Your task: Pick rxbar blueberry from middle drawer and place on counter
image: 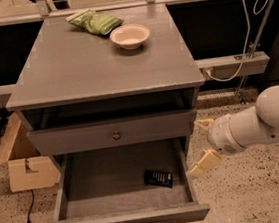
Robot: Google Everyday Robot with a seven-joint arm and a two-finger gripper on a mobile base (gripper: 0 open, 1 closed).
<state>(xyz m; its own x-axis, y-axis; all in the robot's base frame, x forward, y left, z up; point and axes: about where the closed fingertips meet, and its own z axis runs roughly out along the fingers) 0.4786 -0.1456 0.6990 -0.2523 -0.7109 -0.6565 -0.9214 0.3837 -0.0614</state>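
The rxbar blueberry (158, 177), a small dark bar, lies flat on the floor of the open middle drawer (78, 191), toward its right side. The grey counter (88, 59) tops the cabinet above. My gripper (202, 143) hangs at the cabinet's right side, just outside the drawer's right wall, level with it. Its two cream fingers (203, 162) stand spread apart and hold nothing. The white arm reaches in from the right.
A white bowl (130, 36) and a crinkled green snack bag (94, 22) sit at the back of the counter. A slightly open drawer with a dark knob (116, 135) is above the open drawer. A cardboard box (24, 162) stands on the floor at left.
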